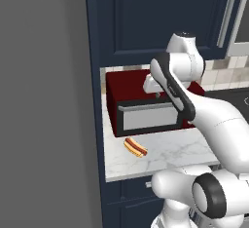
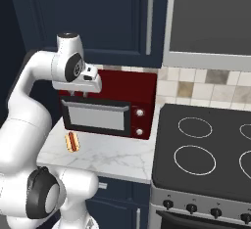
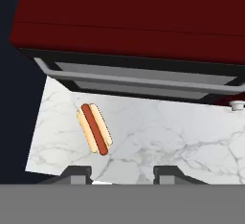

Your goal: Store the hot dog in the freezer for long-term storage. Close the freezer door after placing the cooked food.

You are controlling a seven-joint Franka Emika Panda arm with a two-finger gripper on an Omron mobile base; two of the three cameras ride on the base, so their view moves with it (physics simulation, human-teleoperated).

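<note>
We see the big grey freezer [image 1: 46, 105] on the left. The red microwave [image 2: 117, 106] sits on the white surface [image 3: 158, 141]. The little hot dog [image 3: 94, 128] lies before it. Our end effector [image 3: 122, 173] hangs above, fingers apart, holding nothing.

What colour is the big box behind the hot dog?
Dark red microwave, clearest in the right base view.

Both base views look down from behind at the marble counter [image 1: 170, 154]; the hand view looks closely onto it.
</note>
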